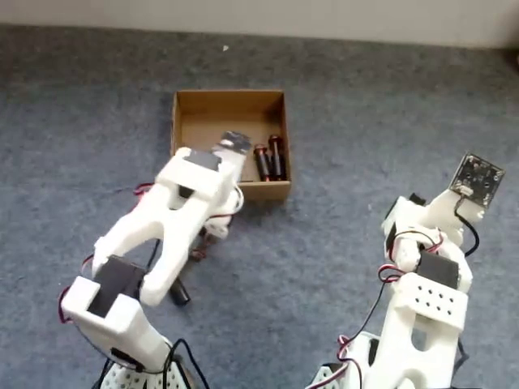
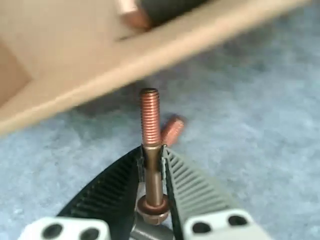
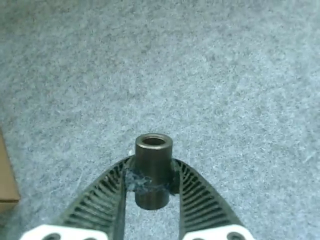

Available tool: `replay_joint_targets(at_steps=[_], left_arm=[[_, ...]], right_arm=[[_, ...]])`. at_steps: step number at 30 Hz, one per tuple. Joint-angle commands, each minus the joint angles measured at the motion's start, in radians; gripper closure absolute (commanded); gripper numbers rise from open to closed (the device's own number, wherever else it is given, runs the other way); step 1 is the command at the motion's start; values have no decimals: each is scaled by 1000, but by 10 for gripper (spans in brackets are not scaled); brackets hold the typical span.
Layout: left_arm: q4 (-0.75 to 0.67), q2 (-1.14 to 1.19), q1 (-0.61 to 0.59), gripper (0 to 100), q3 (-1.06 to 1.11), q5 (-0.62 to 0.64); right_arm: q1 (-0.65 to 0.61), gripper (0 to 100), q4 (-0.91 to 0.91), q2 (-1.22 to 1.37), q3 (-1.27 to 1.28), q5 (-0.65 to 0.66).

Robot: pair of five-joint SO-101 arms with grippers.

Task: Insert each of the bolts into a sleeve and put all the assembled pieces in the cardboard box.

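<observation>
- The left gripper (image 2: 152, 150) is clenched on a copper bolt (image 2: 150, 117), its ribbed fingers (image 2: 117, 187) pinching the smooth shank; the head sits back toward the gripper's base and the threaded end sticks out past the fingertips
- That bolt hangs over the carpeted table (image 2: 260, 125), just outside the near wall of the cardboard box (image 2: 150, 55); a second copper bolt tip (image 2: 173, 130) shows just beyond it, blurred
- The right gripper (image 3: 152, 170) is closed around a dark sleeve (image 3: 153, 160) — the open bore faces the wrist camera and blue carpet fluff clings to its side; it is held above the carpet, with an edge of the box at the side of that view
- In the high view the box (image 1: 188, 130) stands on the table ahead of the left arm (image 1: 186, 203), which reaches to its near wall; the right arm (image 1: 430, 275) is well apart from it
- Two assembled pieces (image 1: 269, 160) — dark sleeves with copper ends — lie side by side in the box against one side wall
- A short dark cylinder (image 1: 180, 293) lies on the carpet close beside the left arm
</observation>
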Motion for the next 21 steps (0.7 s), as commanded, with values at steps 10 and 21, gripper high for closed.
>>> replay_joint_targets(at_steps=[10,21], left_arm=[[72,-4,-136,994,-73,723],[236,5,-140,989,-183,1166]], right_arm=[[2,992,-24,-22,-10,11],[-15,992,-27,-27,12,11]])
